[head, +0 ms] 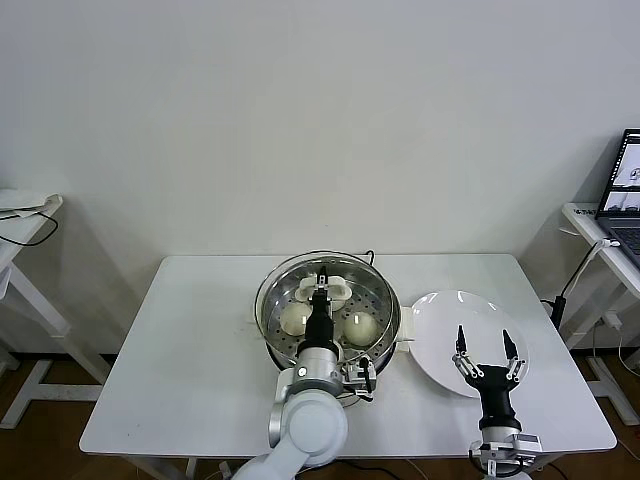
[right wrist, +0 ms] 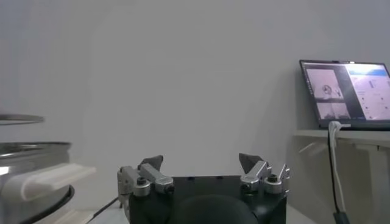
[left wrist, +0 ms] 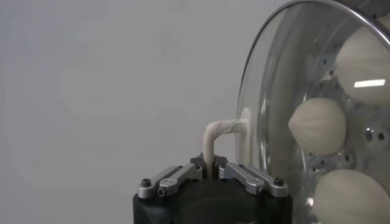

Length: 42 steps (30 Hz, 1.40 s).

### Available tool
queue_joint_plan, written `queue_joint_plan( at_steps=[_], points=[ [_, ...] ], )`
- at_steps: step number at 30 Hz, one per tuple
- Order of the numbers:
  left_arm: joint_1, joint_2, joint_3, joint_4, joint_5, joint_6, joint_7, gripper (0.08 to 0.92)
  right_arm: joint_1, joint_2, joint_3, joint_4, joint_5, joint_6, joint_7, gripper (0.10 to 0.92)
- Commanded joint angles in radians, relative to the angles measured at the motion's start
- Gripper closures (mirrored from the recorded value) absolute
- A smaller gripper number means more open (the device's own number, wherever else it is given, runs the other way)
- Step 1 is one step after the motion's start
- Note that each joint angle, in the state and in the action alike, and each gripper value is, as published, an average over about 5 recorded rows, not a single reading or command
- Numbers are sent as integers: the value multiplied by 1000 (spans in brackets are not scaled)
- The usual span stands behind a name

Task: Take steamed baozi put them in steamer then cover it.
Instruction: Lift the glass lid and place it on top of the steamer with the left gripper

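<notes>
Holding the lid by its handle over the steamer, left gripper must seat it on the steamer's rim; right gripper idles wide over the plate.

White table in front of a plain wall. Flat white plate near the table's right edge. Open laptop on a side desk off the right edge. Another small desk off the left edge, dark cable draped over it.
</notes>
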Motion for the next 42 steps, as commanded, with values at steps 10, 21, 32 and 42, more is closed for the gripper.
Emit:
queue_joint_plan(
  at_steps=[10, 21, 32, 42],
  points=[
    [-2, -36, 15, 36, 19, -17, -8, 812, 5, -1, -2, -15, -7, 4, -3, 203],
    [-2, -41, 6, 60, 19, -26, -22, 812, 3, -5, 0, -17, -8, 6, -4, 203],
    [10, -34, -3, 63, 19, -31, -30, 812, 9, -5, -4, -22, -10, 5, -5, 203],
    [12, -33, -8, 71, 19, -36, -39, 812, 9, -6, -6, -23, -12, 6, -7, 203]
  ],
)
